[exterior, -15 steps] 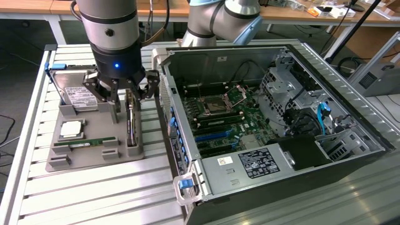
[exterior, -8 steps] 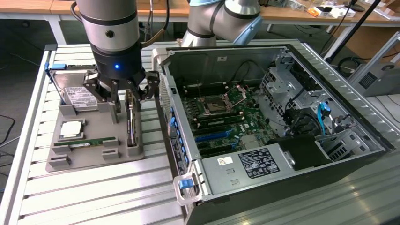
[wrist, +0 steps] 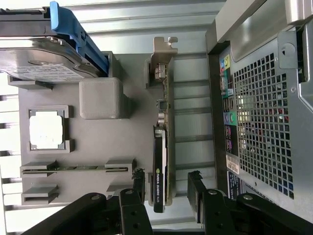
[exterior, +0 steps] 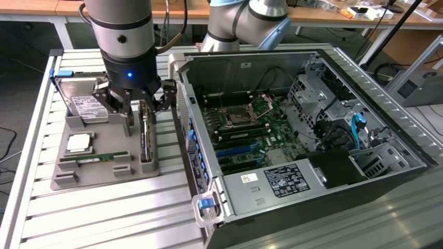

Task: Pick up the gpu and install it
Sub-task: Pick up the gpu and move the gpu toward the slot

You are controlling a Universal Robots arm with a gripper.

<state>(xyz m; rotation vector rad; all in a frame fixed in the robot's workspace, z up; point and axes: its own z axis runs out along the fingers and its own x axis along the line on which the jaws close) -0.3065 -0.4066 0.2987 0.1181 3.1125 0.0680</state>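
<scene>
on the grey tray point(exterior: 97, 174), the gpu point(exterior: 144, 137) is black and silver, the ram stick point(exterior: 93, 156) green, the hard drive point(exterior: 86, 106) silver, white-labelled, blue-framed.

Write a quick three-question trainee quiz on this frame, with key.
1. True or false: the gripper is shut on the gpu.
2. Where is the gpu? A: in a person's hand; B: standing on edge in the gray fixture; C: inside a cardboard box.
3. Fill in: the part in the blue carrier, on the same fixture, is the ___.

Key:
1. False. The jaws stand open on either side of the card, with a gap on each side.
2. B.
3. hard drive.
</scene>
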